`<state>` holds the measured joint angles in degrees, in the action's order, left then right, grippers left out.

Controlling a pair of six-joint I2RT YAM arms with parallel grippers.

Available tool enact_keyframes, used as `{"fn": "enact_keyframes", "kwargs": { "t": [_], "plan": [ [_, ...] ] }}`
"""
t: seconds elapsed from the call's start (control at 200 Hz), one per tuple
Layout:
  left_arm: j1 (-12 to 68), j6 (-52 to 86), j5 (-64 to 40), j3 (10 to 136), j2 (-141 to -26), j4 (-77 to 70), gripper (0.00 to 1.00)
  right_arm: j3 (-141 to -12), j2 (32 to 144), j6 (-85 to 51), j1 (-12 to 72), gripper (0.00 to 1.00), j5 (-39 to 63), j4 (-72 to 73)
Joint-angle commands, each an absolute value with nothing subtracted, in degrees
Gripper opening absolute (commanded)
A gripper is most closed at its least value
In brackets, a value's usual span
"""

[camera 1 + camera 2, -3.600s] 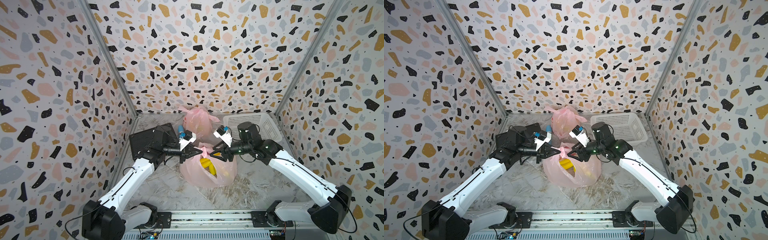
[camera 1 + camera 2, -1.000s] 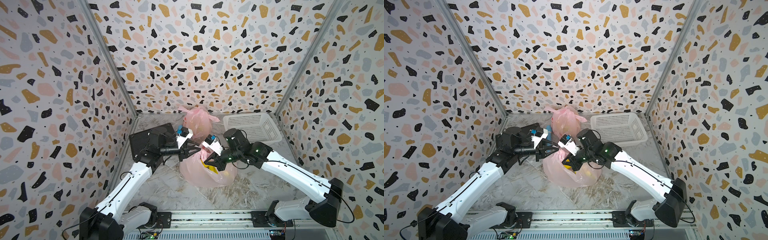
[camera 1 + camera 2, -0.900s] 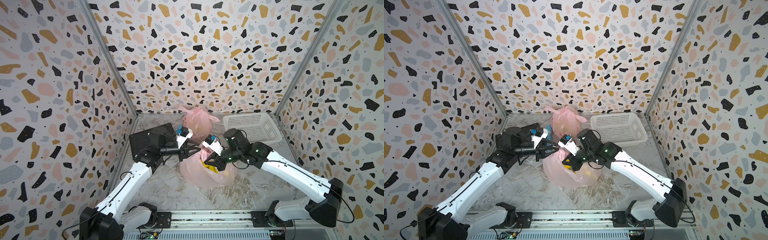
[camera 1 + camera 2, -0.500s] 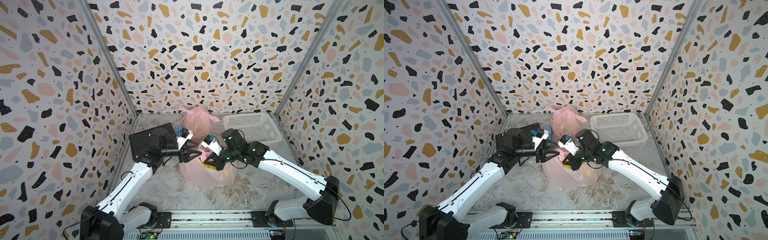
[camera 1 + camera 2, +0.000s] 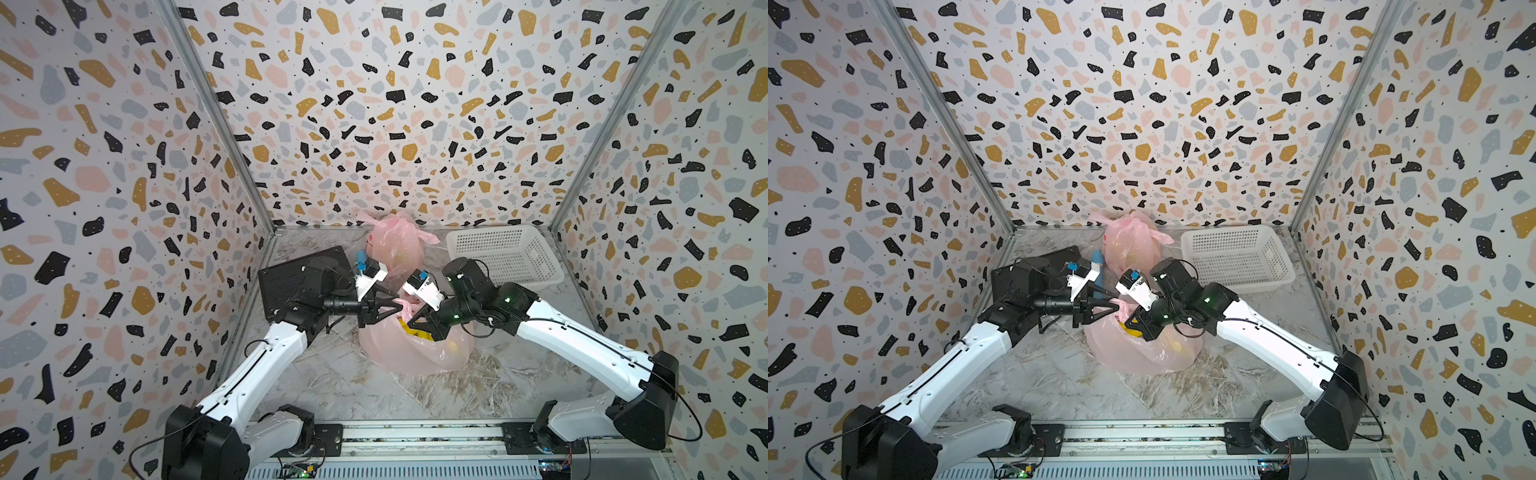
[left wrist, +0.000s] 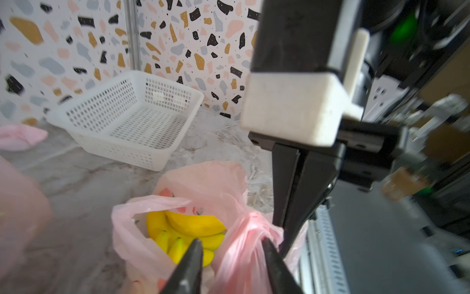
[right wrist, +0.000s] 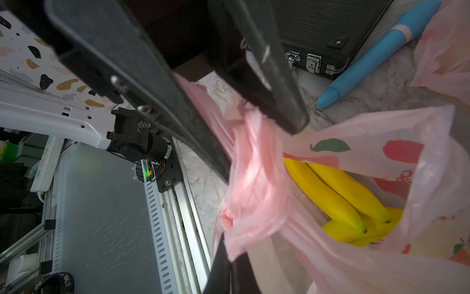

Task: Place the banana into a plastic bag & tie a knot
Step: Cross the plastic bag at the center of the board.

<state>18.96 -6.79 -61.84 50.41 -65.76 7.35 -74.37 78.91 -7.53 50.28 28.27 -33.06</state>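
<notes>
A pink plastic bag (image 5: 415,353) lies mid-table with its mouth open, and the yellow banana (image 6: 193,224) bunch shows inside it (image 7: 338,196). My left gripper (image 5: 399,309) reaches in from the left above the bag's mouth. In the left wrist view its jaws (image 6: 231,244) are partly open and closing on a bunched handle of the bag, which lies against one finger. My right gripper (image 5: 411,324) comes in from the right, close against the left one. Its fingers (image 7: 229,257) are shut on the bag's other twisted handle.
A second, tied pink bag (image 5: 397,245) stands at the back wall. A white mesh basket (image 5: 503,257) sits at the back right. A black case (image 5: 291,278) lies at the left under my left arm, with a blue tube (image 5: 1097,266) beside it.
Both grippers have drawn together over the bag's mouth. In the last few seconds my left jaws opened and are now closing again round a handle. My right gripper stayed shut.
</notes>
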Motion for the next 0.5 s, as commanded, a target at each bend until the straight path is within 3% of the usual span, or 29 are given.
{"fn": "enact_keyframes", "kwargs": {
  "t": [0.0, 0.06, 0.265, 0.39, 0.496],
  "plan": [
    [18.7, -6.6, -64.9, 52.8, -67.6, 7.2, 0.17, -75.8, 78.7, -8.2, 50.6, 0.00, 29.7, -33.2],
    [18.7, -6.3, -65.1, 53.2, -68.0, 7.0, 0.00, -75.8, 78.7, -8.3, 50.6, 0.00, 30.5, -33.2],
    [18.7, -1.2, -65.1, 51.5, -66.4, -1.1, 0.00, -73.9, 78.8, -8.5, 50.6, 0.00, 32.0, -32.9],
    [18.7, 0.6, -65.7, 50.1, -65.6, -4.0, 0.21, -73.6, 79.3, -8.4, 50.7, 0.00, 31.2, -32.5],
    [18.7, 0.5, -65.3, 49.2, -65.2, -3.8, 0.24, -74.3, 79.7, -8.0, 50.7, 0.00, 30.9, -33.0]
  ]
}}
